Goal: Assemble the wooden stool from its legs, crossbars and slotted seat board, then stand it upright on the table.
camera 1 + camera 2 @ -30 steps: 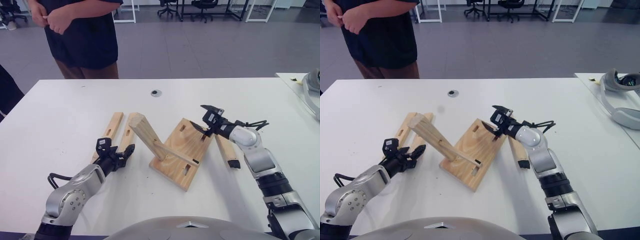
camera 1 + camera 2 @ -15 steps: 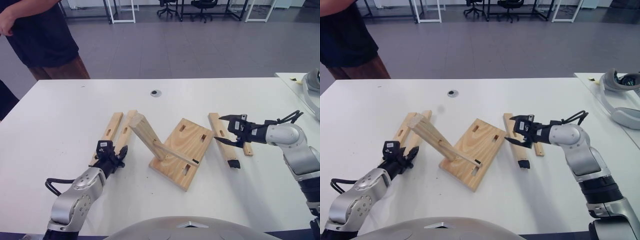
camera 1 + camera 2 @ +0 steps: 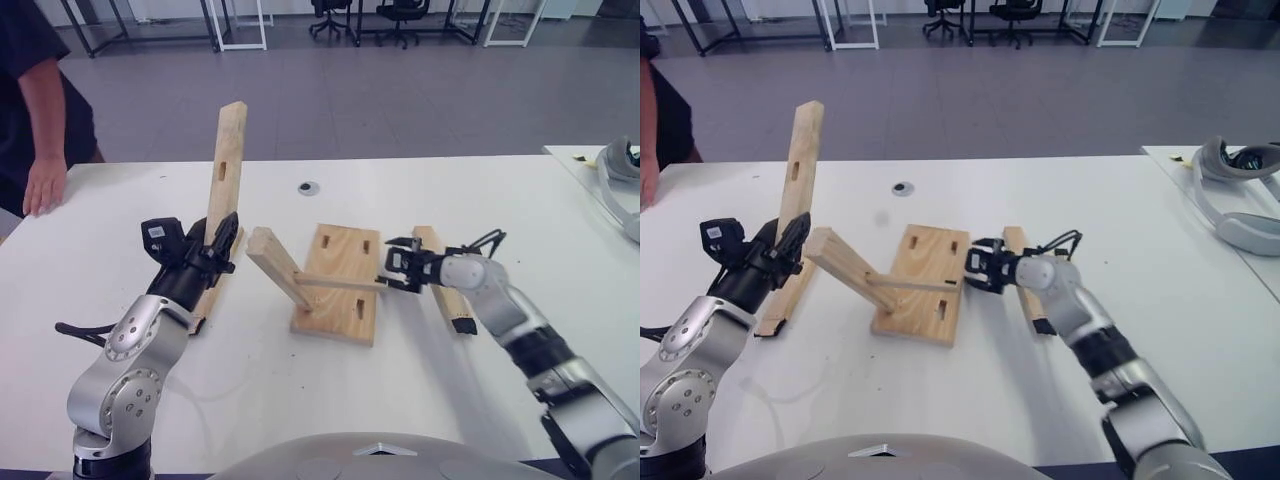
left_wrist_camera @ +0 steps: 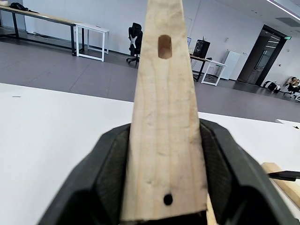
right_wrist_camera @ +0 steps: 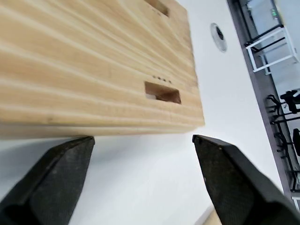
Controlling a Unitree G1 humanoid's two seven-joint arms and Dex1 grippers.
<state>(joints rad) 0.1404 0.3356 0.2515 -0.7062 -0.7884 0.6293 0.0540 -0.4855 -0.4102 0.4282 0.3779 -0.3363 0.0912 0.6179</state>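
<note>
White table: my left gripper clamps a leg upright; right gripper gapes beside the seat board.

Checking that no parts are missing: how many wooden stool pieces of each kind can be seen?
Legs: 4 (held leg, left leg, joined leg, right leg)
Crossbar: 1
Seat board: 1
Total: 6

Grey floor, white-framed desks, black office chairs behind.
</note>
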